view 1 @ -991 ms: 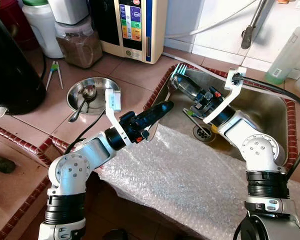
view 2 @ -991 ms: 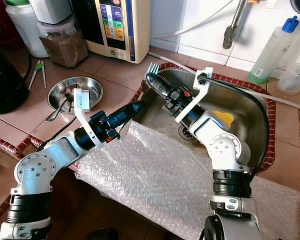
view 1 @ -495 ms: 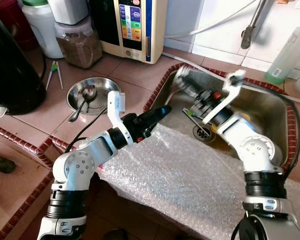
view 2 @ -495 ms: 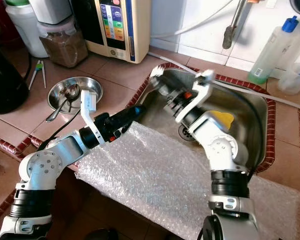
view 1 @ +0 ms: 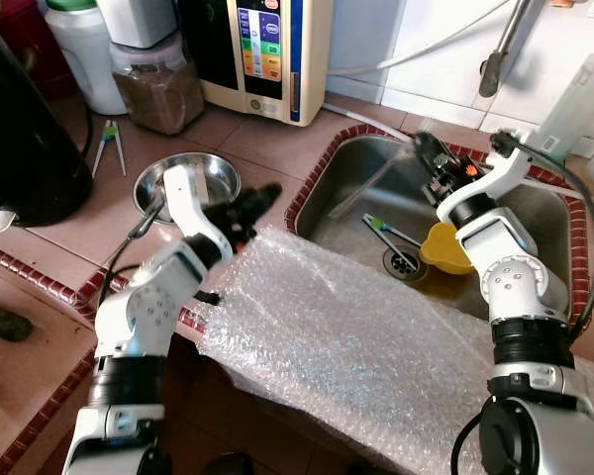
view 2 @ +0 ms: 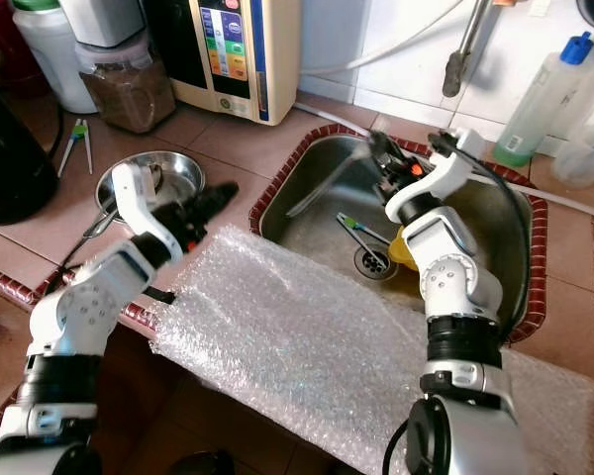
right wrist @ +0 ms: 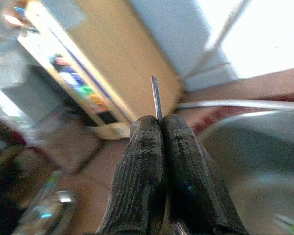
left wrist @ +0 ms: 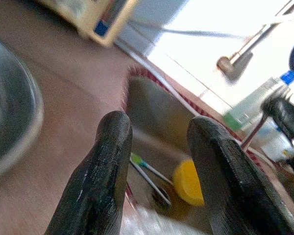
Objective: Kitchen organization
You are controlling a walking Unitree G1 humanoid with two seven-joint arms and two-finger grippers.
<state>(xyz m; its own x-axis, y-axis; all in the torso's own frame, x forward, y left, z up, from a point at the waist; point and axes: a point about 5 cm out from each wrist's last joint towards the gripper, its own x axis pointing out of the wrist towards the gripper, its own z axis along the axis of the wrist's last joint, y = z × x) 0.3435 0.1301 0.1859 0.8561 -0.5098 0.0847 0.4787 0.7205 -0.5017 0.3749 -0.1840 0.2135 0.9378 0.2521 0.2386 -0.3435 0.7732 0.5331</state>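
Note:
My right gripper [view 1: 423, 150] hangs over the back rim of the steel sink [view 1: 535, 203], shut on a thin metal utensil. The utensil's edge [right wrist: 156, 98] sticks up between the fingers in the right wrist view. In the eye views it is a blurred streak slanting down into the sink. My left gripper [view 1: 269, 190] stands open and holds nothing. It is over the tiled counter between the sink's left rim and a steel bowl [view 1: 206, 170] that holds a spoon. Green-ended tongs and a yellow piece [view 1: 445, 247] lie by the drain.
Bubble wrap [view 1: 376, 336] covers the counter's front edge and the sink's near rim. At the back stand a cream appliance [view 1: 267, 49], a jar of brown grounds [view 1: 158, 84], a black kettle [view 1: 20, 129], a tap [view 1: 500, 49] and a clear bottle [view 1: 574, 99]. Green tongs [view 1: 107, 143] lie nearby.
My right gripper has swung to the right with the utensil, from the sink's left side to its back rim. My left arm has drawn back left toward the bowl.

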